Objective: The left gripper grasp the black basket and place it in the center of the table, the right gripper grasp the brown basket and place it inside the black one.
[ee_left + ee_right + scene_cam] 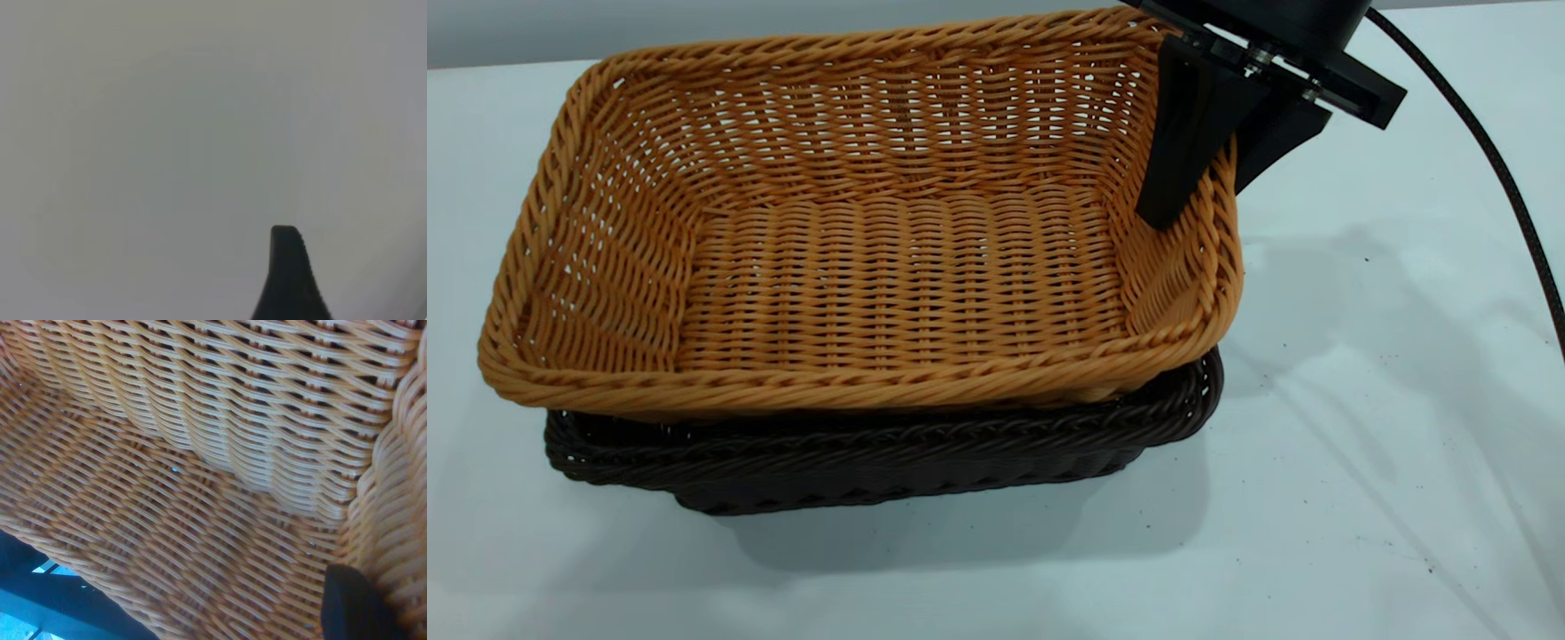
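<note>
The brown basket (871,267) sits over the black basket (889,458) in mid-table, nested into it with its rim higher. Only the black basket's front and right rim show below it. My right gripper (1202,200) is shut on the brown basket's right wall, one finger inside and one outside the braided rim. The right wrist view is filled by the brown basket's weave (200,487), with one finger's tip (353,603) against the wall. My left gripper (357,273) does not show in the exterior view. It hangs open over the bare table (167,133), holding nothing.
The white table (1360,444) spreads in front and to the right of the baskets, with tiny dark specks. The right arm's black cable (1512,196) hangs down along the right edge.
</note>
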Robot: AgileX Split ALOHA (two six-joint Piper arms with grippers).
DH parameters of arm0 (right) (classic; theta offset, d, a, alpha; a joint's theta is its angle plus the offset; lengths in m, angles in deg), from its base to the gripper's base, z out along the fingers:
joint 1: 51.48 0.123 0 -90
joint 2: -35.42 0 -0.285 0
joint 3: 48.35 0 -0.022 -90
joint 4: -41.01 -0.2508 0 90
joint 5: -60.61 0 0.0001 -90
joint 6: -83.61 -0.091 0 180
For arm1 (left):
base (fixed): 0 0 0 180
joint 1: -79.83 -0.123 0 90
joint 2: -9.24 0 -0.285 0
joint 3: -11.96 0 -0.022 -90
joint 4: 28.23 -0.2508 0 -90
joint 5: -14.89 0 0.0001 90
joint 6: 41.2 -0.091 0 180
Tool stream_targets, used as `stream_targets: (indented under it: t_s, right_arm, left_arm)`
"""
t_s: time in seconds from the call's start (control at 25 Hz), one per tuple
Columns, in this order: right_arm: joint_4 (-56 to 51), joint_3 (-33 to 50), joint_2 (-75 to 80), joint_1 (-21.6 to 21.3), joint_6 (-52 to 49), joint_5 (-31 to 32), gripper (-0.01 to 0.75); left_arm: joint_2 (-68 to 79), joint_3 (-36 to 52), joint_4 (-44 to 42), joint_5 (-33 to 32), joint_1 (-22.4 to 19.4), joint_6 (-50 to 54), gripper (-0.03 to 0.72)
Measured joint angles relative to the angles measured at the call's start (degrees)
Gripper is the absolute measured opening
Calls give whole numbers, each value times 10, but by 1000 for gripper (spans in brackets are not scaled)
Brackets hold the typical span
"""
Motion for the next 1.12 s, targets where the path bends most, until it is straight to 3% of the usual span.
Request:
stream_targets:
  t_s: [0.16,0.52,0.84,1.12]
  right_arm:
    - [2,0,0,0,0,0,125]
    - [-6,0,-12,1,17,1,411]
    - [43,-58,-70,1,3,2,436]
    - [107,-113,-151,1,-21,3,423]
  left_arm:
    - [0,0,0,0,0,1,427]
    - [0,0,1,0,0,2,427]
    - [0,0,3,-6,0,5,427]
    - [0,0,18,-51,0,5,427]
